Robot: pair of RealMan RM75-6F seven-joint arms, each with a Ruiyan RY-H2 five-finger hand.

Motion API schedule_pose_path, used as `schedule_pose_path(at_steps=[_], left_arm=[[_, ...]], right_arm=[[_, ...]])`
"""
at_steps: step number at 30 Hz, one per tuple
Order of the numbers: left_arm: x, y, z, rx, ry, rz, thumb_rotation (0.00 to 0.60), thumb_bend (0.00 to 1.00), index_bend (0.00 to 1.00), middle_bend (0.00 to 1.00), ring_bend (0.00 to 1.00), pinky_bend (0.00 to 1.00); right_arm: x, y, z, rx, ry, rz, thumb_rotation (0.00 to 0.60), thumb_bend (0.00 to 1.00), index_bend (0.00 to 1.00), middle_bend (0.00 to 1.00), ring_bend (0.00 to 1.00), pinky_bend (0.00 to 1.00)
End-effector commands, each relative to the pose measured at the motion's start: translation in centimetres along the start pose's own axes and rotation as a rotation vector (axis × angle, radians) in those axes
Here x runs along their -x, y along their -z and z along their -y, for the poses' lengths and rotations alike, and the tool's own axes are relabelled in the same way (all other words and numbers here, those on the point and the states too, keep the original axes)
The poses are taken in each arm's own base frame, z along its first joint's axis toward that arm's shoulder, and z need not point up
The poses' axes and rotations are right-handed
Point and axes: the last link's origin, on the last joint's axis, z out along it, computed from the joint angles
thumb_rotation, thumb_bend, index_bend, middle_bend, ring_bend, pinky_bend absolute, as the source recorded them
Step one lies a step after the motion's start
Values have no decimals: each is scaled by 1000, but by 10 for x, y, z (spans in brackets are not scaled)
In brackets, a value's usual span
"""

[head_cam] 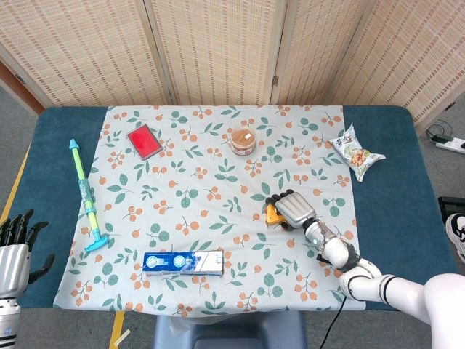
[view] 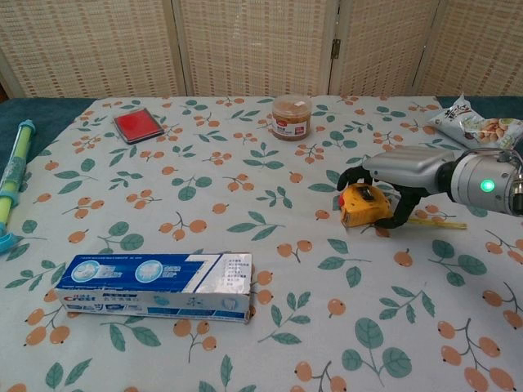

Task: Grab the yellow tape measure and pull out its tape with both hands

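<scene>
Yellow tape measure (view: pixel 364 203) lies on the floral tablecloth (view: pixel 245 245), right of centre, with a short length of yellow tape (view: pixel 429 221) drawn out flat toward the right edge. Right hand (view: pixel 400 175) sits directly over the case: dark fingers (view: pixel 350 175) curl down over its far and left side, and the thumb (view: pixel 402 214) hooks down at its near right corner, touching or very nearly touching the case. Whether the grasp is actually closed on the case cannot be told from either view; the case rests on the cloth, not lifted. A green light shows on the right wrist (view: pixel 484 184).

Left hand (head_cam: pixel 16 251) is at the lower left of the head view, over the table's front left corner, holding nothing, fingers (head_cam: pixel 20 224) spread and pointing up. It is well apart from the tape measure.

Other items on the cloth: a toothpaste box (view: pixel 157 287) near the front, left of centre; a red flat case (view: pixel 135 125) at the far left; a small brown-lidded jar (view: pixel 291 117) at the far centre; a snack packet (view: pixel 476 121) at the far right, partly off the cloth. A green and blue long-handled tool (head_cam: pixel 86 196) lies along the cloth's left edge.
</scene>
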Motion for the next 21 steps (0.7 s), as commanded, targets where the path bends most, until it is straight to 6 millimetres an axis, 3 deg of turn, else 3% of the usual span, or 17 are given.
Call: schedule_pose_path(at_steps=[1, 10, 15, 21], left_arm=[[0, -1, -1, 5, 1, 0, 600, 371, 256, 88, 47, 0], [-6, -20, -28, 128, 26, -42, 600, 372, 256, 88, 47, 0], [-12, -39, -58, 246, 96, -95, 600, 372, 257, 88, 47, 0], [-8, -61, -98, 358, 164, -95, 600, 371, 256, 91, 58, 0]], right_arm=[[-1, 0, 0, 3, -9, -13, 600, 367, 329, 326, 304, 242], [-23, 15, 3, 4, -176, -115, 600, 385, 512, 463, 406, 304], [-38, 24, 9, -2, -359, -190, 600, 397, 540, 487, 432, 315], [-42, 21, 29, -60, -596, -244, 600, 397, 545, 498, 444, 316]])
